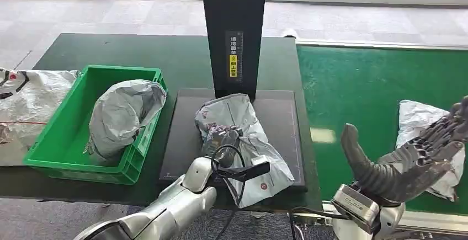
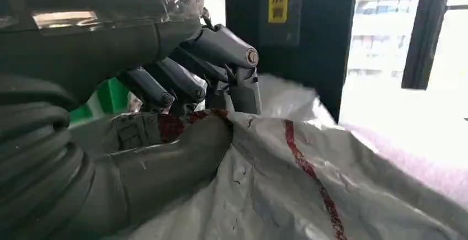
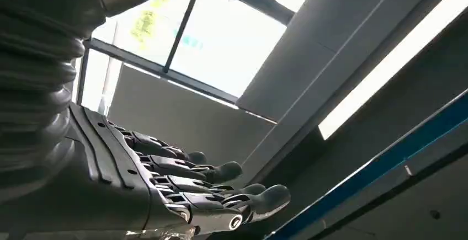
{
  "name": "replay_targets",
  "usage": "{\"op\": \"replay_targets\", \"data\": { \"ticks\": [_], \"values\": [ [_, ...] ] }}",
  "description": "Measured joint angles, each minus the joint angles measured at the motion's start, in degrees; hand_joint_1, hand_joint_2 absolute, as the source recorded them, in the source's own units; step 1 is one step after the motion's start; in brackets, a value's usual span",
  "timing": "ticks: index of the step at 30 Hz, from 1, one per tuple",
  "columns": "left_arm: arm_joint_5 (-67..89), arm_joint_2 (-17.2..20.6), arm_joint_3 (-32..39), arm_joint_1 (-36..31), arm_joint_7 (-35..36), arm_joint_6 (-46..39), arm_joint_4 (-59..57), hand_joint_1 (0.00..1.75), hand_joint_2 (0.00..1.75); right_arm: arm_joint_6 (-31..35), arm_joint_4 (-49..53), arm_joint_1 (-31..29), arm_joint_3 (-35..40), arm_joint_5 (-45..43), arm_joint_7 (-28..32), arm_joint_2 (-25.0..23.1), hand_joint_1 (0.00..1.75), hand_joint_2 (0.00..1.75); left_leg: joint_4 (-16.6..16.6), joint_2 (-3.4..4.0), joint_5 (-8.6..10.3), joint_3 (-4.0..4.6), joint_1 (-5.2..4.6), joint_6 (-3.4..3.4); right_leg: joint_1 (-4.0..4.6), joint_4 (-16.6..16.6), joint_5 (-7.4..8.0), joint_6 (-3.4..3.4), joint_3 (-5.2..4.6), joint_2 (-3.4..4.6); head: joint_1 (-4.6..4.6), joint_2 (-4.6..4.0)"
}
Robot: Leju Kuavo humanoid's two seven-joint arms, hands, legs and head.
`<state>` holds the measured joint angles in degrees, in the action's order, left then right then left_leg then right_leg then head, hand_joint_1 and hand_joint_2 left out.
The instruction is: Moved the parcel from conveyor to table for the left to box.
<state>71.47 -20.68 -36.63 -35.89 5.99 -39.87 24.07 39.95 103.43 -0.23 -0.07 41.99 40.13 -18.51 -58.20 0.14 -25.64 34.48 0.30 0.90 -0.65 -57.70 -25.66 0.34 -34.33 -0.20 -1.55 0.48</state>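
A crumpled grey parcel (image 1: 245,120) with red print lies on the black plate (image 1: 282,120) in the middle of the dark table. My left hand (image 1: 222,140) sits on its near side. In the left wrist view the left hand (image 2: 182,102) curls its fingers (image 2: 221,47) over a fold of the parcel (image 2: 276,185) while the thumb presses from the other side, gripping it. My right hand (image 1: 414,160) hangs over the green conveyor (image 1: 359,85), fingers spread and holding nothing. Just beyond it lies a second grey parcel (image 1: 422,117). The right hand (image 3: 182,190) faces the ceiling in its wrist view.
A green crate (image 1: 60,140) stands at the left of the table with another grey parcel (image 1: 121,113) in it. A tall black post (image 1: 234,30) rises behind the plate. A silver bag (image 1: 27,99) lies at the far left edge.
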Motion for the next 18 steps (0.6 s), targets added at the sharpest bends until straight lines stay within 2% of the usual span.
{"op": "replay_targets", "data": {
  "ticks": [4, 7, 14, 16, 18],
  "values": [
    [9.0, 0.4, 6.2, 5.0, -5.8, 0.0, 13.6, 1.75, 1.75, 0.0, 0.0, 0.0, 0.0, 0.0, 0.0, 0.0, 0.00, 1.75, 0.0, 0.01, 0.00, 0.02, 0.00, 0.00, 0.00, 0.0, 0.00, 0.00, -0.04, 0.02, 0.00, 0.00],
    [9.6, 0.3, 10.5, 6.8, -7.0, -0.2, 20.5, 1.75, 1.75, 0.0, 0.0, 0.0, 0.0, 0.0, 0.0, 0.0, 0.00, 1.75, 0.0, 0.03, -0.04, 0.02, 0.00, -0.01, 0.00, 0.0, -0.01, 0.00, -0.05, 0.06, 0.00, 0.00],
    [10.1, 0.3, 14.1, 9.0, -7.4, -0.2, 27.5, 1.75, 1.75, 0.0, 0.0, 0.0, 0.0, 0.0, 0.0, 0.0, 0.00, 1.75, 0.0, 0.01, 0.01, 0.02, 0.01, -0.03, 0.01, 0.0, -0.01, 0.00, -0.02, -0.07, 0.00, 0.00],
    [10.0, 0.3, 15.3, 10.7, -10.9, -0.2, 30.7, 1.75, 1.75, 0.0, 0.0, 0.0, 0.0, 0.1, 0.0, 0.0, 0.00, 1.75, 0.0, 0.02, 0.02, 0.02, 0.01, -0.02, 0.01, 0.0, 0.01, -0.01, -0.03, -0.03, 0.00, 0.00],
    [8.7, 0.1, 17.8, 13.8, -16.5, -0.2, 39.8, 1.75, 1.75, 0.0, 0.0, 0.0, -0.2, 0.0, 0.0, 0.0, 0.00, 1.75, 0.0, 0.10, 0.01, 0.04, 0.00, -0.02, 0.01, 0.0, 0.01, -0.01, -0.11, 0.10, 0.00, 0.00]
  ]
}}
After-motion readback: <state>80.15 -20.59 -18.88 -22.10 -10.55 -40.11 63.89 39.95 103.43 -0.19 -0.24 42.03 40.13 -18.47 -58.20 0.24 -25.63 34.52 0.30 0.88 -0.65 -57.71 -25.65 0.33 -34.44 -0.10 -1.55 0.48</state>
